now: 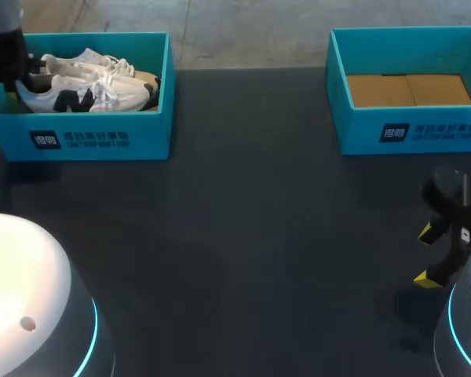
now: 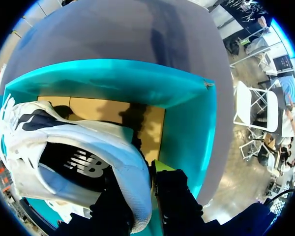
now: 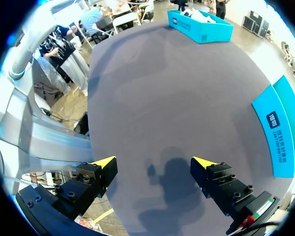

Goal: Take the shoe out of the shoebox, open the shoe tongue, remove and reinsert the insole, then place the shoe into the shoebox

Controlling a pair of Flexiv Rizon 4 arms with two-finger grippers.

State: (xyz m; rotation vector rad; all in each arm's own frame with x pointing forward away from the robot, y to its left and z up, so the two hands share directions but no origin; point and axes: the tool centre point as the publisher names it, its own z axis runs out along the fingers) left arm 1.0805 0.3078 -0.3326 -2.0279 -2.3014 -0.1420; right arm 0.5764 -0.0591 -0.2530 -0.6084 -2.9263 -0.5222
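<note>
Two white shoes lie in the blue shoebox (image 1: 102, 137) at the table's far left: one with black markings (image 1: 78, 96) and a second shoe (image 1: 86, 61) behind it. My left gripper (image 1: 14, 78) reaches into the box at the shoes' heel end. In the left wrist view the left gripper (image 2: 147, 172) is shut on the heel rim of the white shoe (image 2: 78, 147), one finger inside the collar and one outside. The dark insole (image 2: 73, 164) shows in the opening. My right gripper (image 1: 428, 255) (image 3: 155, 164) hangs open over bare table at the right, holding nothing.
A second blue box (image 1: 408, 129) with only a cardboard floor stands at the far right, just beyond my right gripper; its side (image 3: 280, 132) shows in the right wrist view. The dark table (image 1: 243, 251) stretches between the two boxes.
</note>
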